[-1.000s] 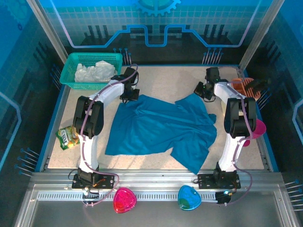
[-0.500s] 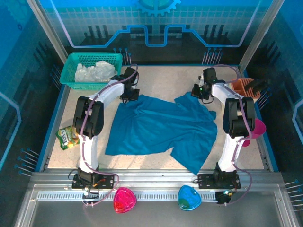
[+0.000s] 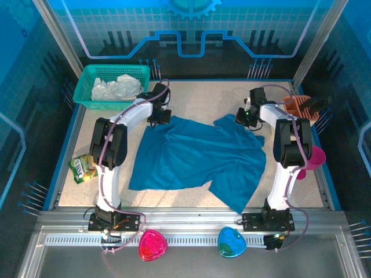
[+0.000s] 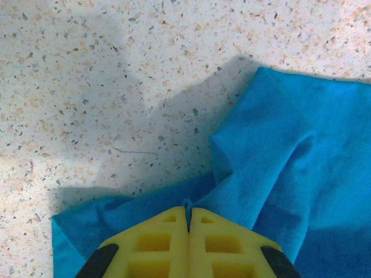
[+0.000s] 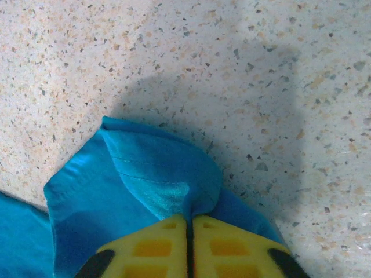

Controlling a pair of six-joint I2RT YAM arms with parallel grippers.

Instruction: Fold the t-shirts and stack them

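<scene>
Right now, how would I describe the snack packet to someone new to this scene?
Start at the speckled table and follow its left edge toward the arm bases. Left of the left arm lies the snack packet. It is small, yellow-green and printed, unlike the plain teal t-shirt spread mid-table or the green basket in the far-left corner.

Speckled table [image 3: 200, 97] under teal t-shirt [image 3: 197, 153], green basket [image 3: 113, 87], snack packet [image 3: 83, 168].

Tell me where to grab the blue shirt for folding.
Grip the blue shirt at its two far corners, coming down from above. It lies spread mostly flat, and those corners bunch into raised folds that are easy to pinch. The left gripper and right gripper are shut on those spots.
</scene>
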